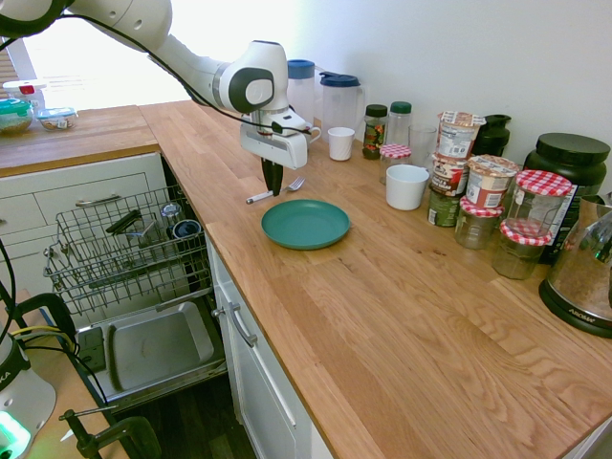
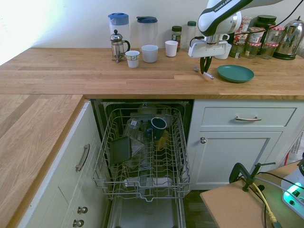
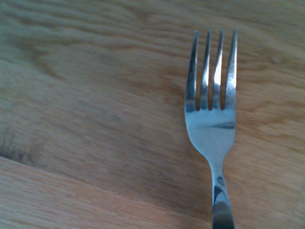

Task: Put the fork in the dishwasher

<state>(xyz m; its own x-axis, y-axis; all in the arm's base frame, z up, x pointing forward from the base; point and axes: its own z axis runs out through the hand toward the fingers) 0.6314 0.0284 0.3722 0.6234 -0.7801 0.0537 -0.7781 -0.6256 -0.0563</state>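
Note:
The small silver fork point(image 1: 258, 197) lies on the wooden counter beside the teal plate point(image 1: 306, 223). My gripper point(image 1: 273, 187) points straight down onto the middle of the fork, its fingers shut on the handle. In the second exterior view the fork point(image 2: 208, 75) pokes out either side of the gripper point(image 2: 204, 71). The wrist view shows the fork point(image 3: 211, 129), tines and neck, flat on the wood. The dishwasher point(image 1: 153, 349) stands open below the counter's left edge, its wire rack point(image 2: 142, 152) pulled out and holding dishes.
A white cup point(image 1: 340, 142), a white mug point(image 1: 406, 186), pitchers point(image 1: 341, 100) and jars point(image 1: 488, 191) line the counter's back. A French press point(image 2: 117, 46) and cups point(image 2: 149, 53) stand further along. White drawers point(image 2: 248, 117) flank the dishwasher.

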